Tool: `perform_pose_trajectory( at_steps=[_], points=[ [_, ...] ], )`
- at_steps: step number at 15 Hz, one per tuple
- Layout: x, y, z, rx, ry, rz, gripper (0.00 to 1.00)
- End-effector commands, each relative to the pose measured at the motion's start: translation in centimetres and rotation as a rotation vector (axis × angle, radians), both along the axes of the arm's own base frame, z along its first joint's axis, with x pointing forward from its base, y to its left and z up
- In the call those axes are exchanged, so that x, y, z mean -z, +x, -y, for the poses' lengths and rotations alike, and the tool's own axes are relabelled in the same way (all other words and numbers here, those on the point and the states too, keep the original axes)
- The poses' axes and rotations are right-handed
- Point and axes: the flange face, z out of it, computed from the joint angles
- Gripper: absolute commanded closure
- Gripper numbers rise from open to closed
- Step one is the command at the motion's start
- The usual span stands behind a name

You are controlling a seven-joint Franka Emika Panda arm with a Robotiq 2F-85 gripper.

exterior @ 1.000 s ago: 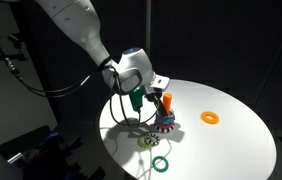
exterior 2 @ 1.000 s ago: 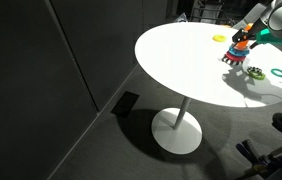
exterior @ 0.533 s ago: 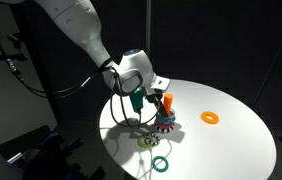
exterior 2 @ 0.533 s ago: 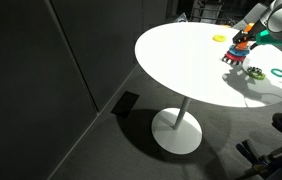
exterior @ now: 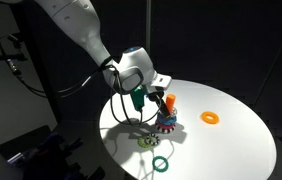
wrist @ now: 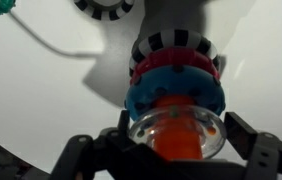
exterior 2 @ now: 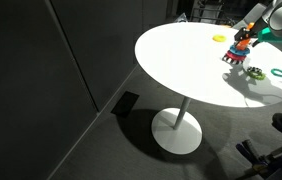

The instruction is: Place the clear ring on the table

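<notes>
The clear ring (wrist: 174, 128) is seen topmost on the stacker (wrist: 176, 75), which stands on the table (wrist: 41, 90). The ring is flanked by the gripper (wrist: 174, 142), which is spread wide and most likely holds it. Grasping is judged in hand; a straight lift is called for.

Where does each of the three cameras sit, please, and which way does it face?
Exterior view: beside the table, slightly above, facing across it to the ring stack; the arm enters from upper left.
Exterior view: farther back, higher, facing down at the table and pedestal base; only the arm's end shows, top right.
Wrist view: looks down between the jaws, which flank the clear ring atop the stack.
Shared: both exterior views show the table, the ring stack and the green ring.
</notes>
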Motion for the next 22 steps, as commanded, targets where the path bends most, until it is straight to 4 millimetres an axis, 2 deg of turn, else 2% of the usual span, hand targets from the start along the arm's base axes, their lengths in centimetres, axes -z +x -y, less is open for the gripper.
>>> perform_pose_trajectory(
  at_steps=[1, 10, 13, 18, 22],
  points=[
    [-2.6, 0.1, 0.2, 0.013, 0.000, 0.028, 0.32],
    [-9.5, -0.3, -0.7, -0.003, 0.018, 0.116, 0.32],
    [-11.1, -0.7, -1.4, -0.019, 0.036, 0.126, 0.32],
    [-11.7, -1.8, -3.1, -0.056, 0.056, 0.108, 0.32],
    [-10.0, -2.5, -4.6, -0.088, 0.057, 0.059, 0.32]
  ],
)
